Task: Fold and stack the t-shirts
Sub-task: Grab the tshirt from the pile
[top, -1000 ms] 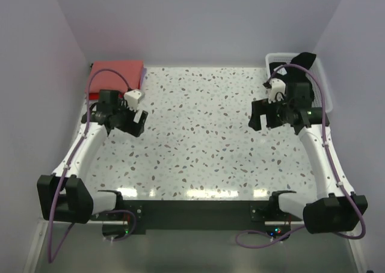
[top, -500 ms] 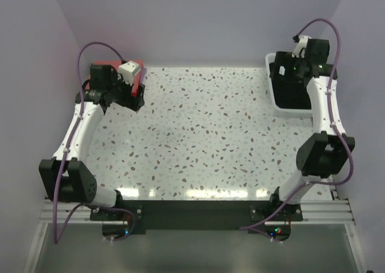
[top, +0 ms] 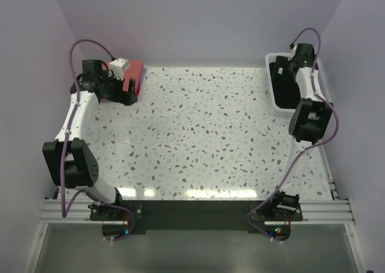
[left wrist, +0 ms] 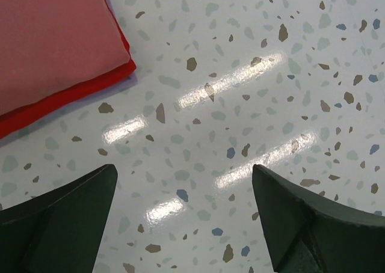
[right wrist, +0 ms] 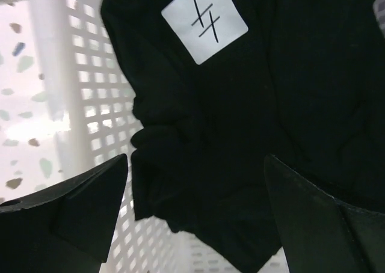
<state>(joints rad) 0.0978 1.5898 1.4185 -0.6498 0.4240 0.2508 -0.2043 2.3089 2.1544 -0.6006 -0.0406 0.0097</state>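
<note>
Two arms stretched to opposite far corners of the speckled table (top: pixel 204 134) as we saw it from above. At about 10 o'clock on the tabletop lay the coral-red t-shirts (top: pixel 136 70), folded into a flat stack against the back wall. We found the left gripper (top: pixel 128 92) just beside that stack, on its 5 o'clock side, with the wrist partly hiding the cloth from the overhead camera. Through the left wrist camera we saw the left gripper (left wrist: pixel 183 174) with its jaws spread wide apart and only bare table (left wrist: pixel 271 74) between them. The coral-red t-shirts (left wrist: pixel 54 38) filled that frame's 10 o'clock corner, with a paler pink layer on top and a brighter red one showing beneath along the edge. Both fingers stood clear of the cloth in that view.

At about 2 o'clock on the tabletop stood the white lattice basket (top: pixel 281 109), and the black t-shirt (top: pixel 287 91) lay bunched inside it. We saw the right gripper (top: pixel 281 73) hanging over the basket's far end. From the right wrist camera the right gripper (right wrist: pixel 195 162) also stood wide apart and held nothing, with the black t-shirt (right wrist: pixel 240 134) crumpled below it from 12 to 5 o'clock. A white label (right wrist: pixel 204 21) with a pen mark sat on the cloth at 12 o'clock, and the white lattice basket (right wrist: pixel 90 92) showed its wall along 9 o'clock. Whether the fingertips touched the fabric we could not tell
</note>
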